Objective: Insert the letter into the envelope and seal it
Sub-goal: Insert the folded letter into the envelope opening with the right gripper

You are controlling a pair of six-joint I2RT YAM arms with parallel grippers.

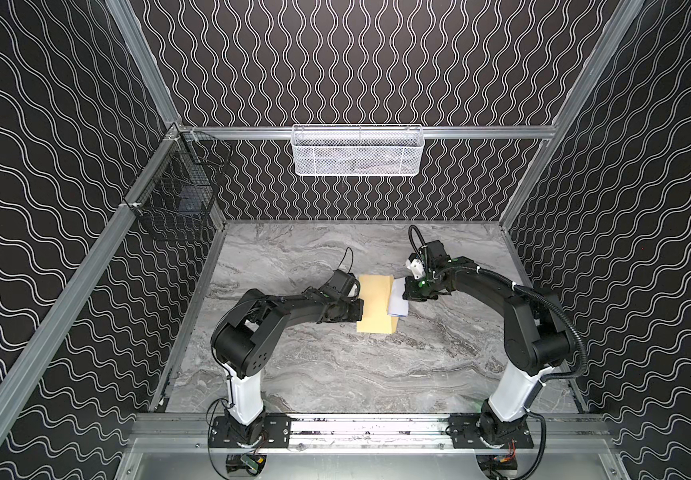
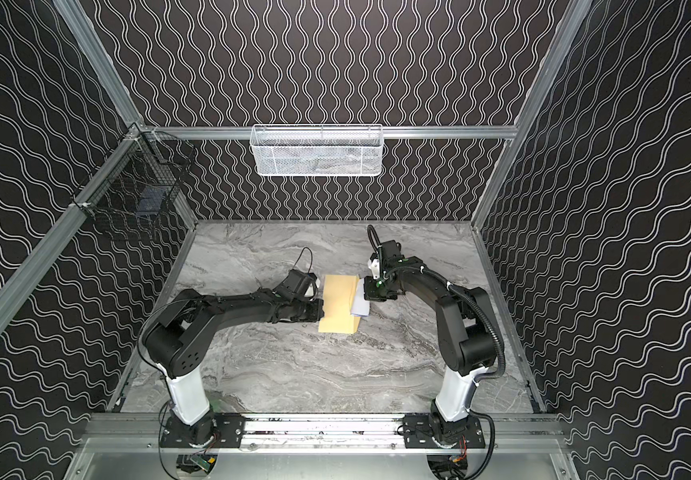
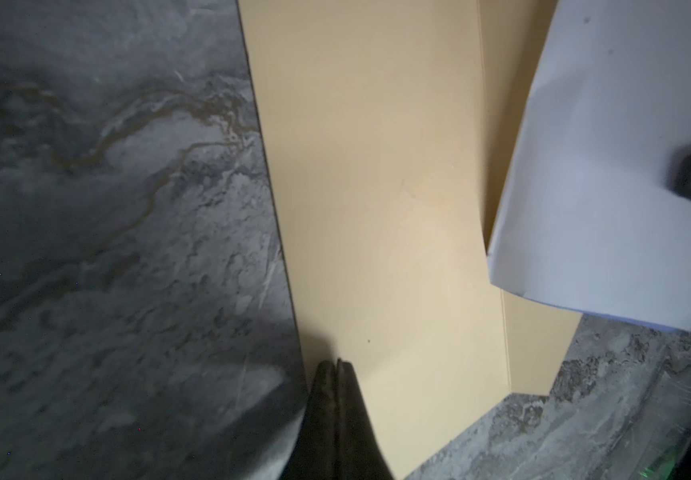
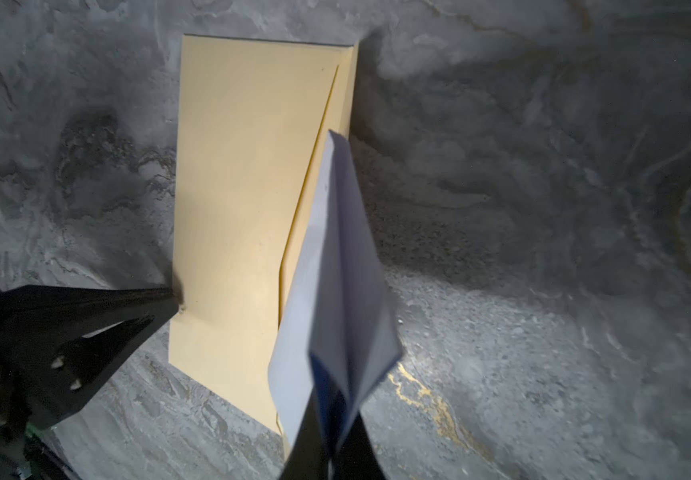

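Note:
The tan envelope [image 1: 375, 303] [image 2: 337, 309] lies flat on the marble table, and its long right side stands slightly open [image 4: 293, 232]. My left gripper [image 3: 337, 365] [image 1: 359, 311] is shut, its tips resting on the envelope's left edge [image 4: 177, 297]. My right gripper [image 4: 331, 399] [image 1: 405, 296] is shut on the letter [image 4: 335, 270] [image 3: 605, 187], a folded white sheet with a blue edge between the jaws. The letter hangs tilted over the envelope's open side [image 2: 360, 302]. I cannot tell whether its corner is inside.
A white mesh basket [image 1: 356, 151] hangs on the back wall. A black wire basket [image 1: 173, 195] hangs on the left wall. Bare marble [image 1: 335, 374] lies in front of the envelope, between the two arm bases.

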